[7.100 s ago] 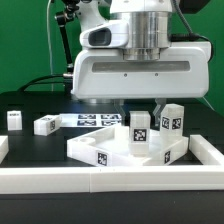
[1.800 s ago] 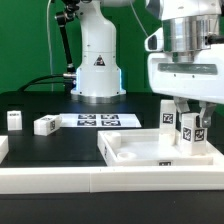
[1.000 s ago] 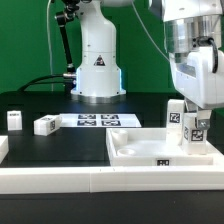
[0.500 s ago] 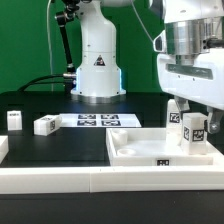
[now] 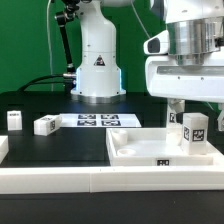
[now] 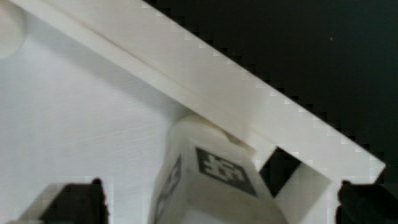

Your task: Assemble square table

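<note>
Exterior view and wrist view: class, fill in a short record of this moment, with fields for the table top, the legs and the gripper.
table top: white tray, flat on the black surface, exterior view's right
upright leg: stands by the tray's rim, exterior view's right
lying loose leg: exterior view's far left
other lying loose leg: beside it, apart
gripper: open, fingers either side of the upright leg

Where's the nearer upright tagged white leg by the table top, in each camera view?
Exterior view: small white block leg with black-and-white tag, upright at the exterior view's right, in the white plastic square tray-like top.
Wrist view: same leg, tag showing, beside the top's raised rim.
Shared landmark: that raised rim.
</note>
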